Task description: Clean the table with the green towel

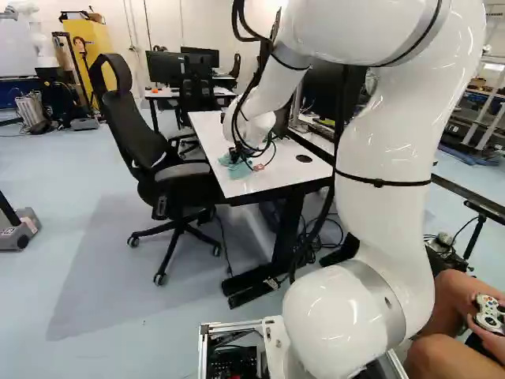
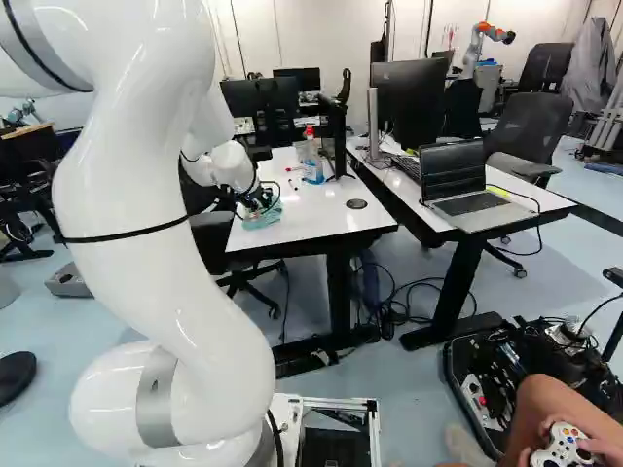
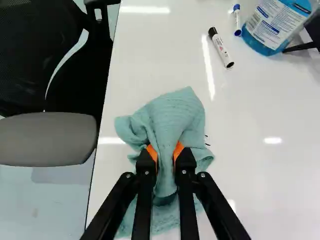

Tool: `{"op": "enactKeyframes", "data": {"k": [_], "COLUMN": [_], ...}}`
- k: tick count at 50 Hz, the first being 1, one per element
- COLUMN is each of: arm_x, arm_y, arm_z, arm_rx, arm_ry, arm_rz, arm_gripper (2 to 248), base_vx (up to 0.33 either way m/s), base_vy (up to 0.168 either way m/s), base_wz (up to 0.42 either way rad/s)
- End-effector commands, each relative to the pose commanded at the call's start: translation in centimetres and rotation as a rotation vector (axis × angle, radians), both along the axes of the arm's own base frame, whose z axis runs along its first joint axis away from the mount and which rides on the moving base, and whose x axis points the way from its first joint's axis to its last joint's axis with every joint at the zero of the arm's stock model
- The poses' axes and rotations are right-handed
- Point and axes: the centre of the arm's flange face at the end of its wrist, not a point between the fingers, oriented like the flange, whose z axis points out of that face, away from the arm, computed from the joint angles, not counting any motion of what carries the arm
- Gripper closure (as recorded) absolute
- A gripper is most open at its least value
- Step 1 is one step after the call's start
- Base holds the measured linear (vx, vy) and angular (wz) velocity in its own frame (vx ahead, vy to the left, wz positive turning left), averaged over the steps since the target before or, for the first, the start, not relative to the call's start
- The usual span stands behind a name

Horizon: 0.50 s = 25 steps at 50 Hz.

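Near the left edge of the white table, the gripper is low over the tabletop. In the wrist view the gripper is shut on the green towel, its orange pads pinching a fold from two sides. The towel lies bunched on the white table, spread ahead of and beneath the fingers. Small dark marks show on the tabletop beside the towel; part of the surface is hidden under the cloth.
Two markers and a blue spray bottle stand or lie ahead of the gripper. An office chair is against the table's left edge. A laptop sits on the neighbouring table. A person's hands with a controller are beside the base.
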Motion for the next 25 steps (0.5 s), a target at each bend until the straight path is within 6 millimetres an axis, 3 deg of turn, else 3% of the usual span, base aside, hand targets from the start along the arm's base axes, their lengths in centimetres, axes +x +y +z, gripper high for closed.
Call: {"op": "enactKeyframes", "data": {"k": [25], "arm_x": [-0.1], "arm_y": [-4.2], "arm_z": [0.0], "arm_rx": [-0.001], "arm_ry": [0.003], "arm_rz": [-0.078], "arm_gripper": [197], "base_vx": [0.0], "base_vy": [0.0], "base_wz": [0.0]}}
